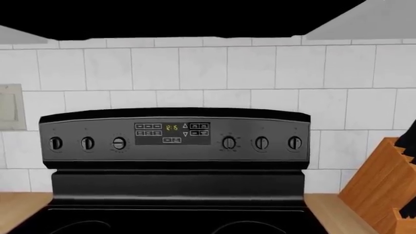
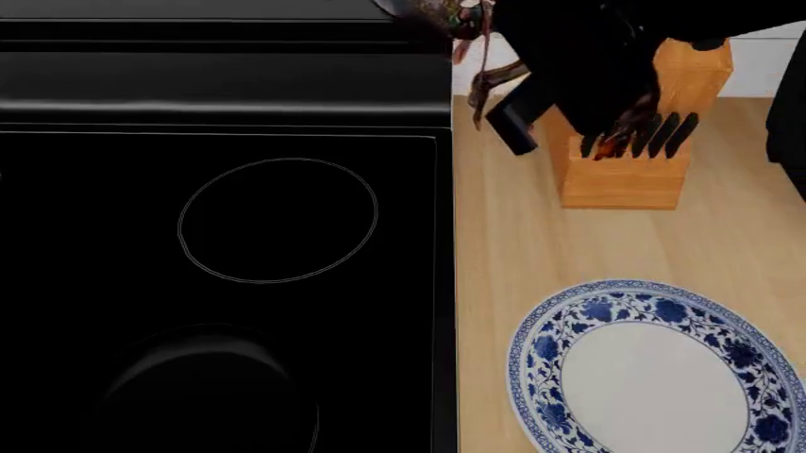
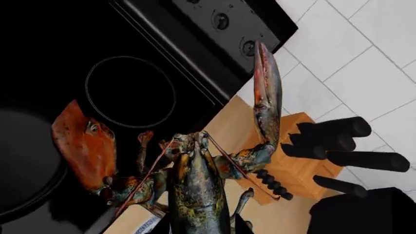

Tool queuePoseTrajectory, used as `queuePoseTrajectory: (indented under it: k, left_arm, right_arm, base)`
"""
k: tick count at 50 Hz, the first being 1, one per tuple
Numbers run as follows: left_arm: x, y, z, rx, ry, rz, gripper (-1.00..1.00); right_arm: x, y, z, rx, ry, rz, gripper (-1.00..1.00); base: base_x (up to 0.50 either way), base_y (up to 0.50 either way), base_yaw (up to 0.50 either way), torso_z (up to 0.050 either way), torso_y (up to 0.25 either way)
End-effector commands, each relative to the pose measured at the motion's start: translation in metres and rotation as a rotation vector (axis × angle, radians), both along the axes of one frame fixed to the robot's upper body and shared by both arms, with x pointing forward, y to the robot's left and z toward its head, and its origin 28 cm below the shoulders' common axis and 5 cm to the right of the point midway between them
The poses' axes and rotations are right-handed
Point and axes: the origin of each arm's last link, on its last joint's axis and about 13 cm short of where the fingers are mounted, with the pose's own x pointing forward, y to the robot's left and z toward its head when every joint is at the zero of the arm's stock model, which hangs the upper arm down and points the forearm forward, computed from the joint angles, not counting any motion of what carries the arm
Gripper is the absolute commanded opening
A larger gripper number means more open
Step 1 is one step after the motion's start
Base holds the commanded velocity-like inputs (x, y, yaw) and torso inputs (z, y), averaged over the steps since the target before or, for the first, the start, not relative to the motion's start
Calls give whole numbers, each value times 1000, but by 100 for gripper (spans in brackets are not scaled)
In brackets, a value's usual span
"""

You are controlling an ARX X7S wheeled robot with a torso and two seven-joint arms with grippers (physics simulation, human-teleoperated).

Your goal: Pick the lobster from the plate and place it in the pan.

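The lobster [image 3: 195,187] hangs in the air with my right gripper [image 3: 198,225] shut on its body; one claw [image 3: 85,146] points toward the stove, the other [image 3: 266,97] stretches up toward the wall. In the head view only its claws and feelers [image 2: 477,80] show below my dark right arm [image 2: 579,57], over the counter beside the stove's right edge. The blue-rimmed plate [image 2: 535,363] lies empty on the counter at the front right. The black pan [image 2: 208,387] sits on the stovetop's front, faint against the black; it also shows in the right wrist view [image 3: 26,165]. My left gripper is out of view.
A wooden knife block [image 2: 624,175] with black handles stands on the counter behind the plate, right under my right arm. A burner ring [image 2: 277,220] lies behind the pan. The stove's control panel [image 1: 172,134] and tiled wall rise at the back.
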Motion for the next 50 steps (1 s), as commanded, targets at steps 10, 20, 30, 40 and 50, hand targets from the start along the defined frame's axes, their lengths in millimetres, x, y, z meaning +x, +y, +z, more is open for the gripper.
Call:
queuePoseTrajectory:
  k: [10, 20, 30, 40, 50]
  left_arm:
    - [-2, 16, 38, 43, -34, 53, 100]
    - [-10, 36, 57, 81, -42, 149, 100]
    - [-20, 47, 64, 93, -37, 210, 100]
    - [-23, 55, 62, 82, -35, 245, 100]
    - [-26, 59, 62, 75, -39, 269, 100]
  right_arm:
    - [16, 21, 17, -34, -13, 88, -100]
    - [22, 25, 18, -33, -3, 119, -100]
    - [27, 33, 13, 1, 24, 170, -100]
    - [29, 42, 16, 26, 35, 208, -100]
    - [36, 54, 12, 47, 56, 258, -100]
  base:
    - [0, 0, 0, 0, 0]
    - [0, 0, 0, 0, 0]
    - [0, 0, 0, 0, 0]
    - [0, 0, 0, 0, 0]
    - [0, 0, 0, 0, 0]
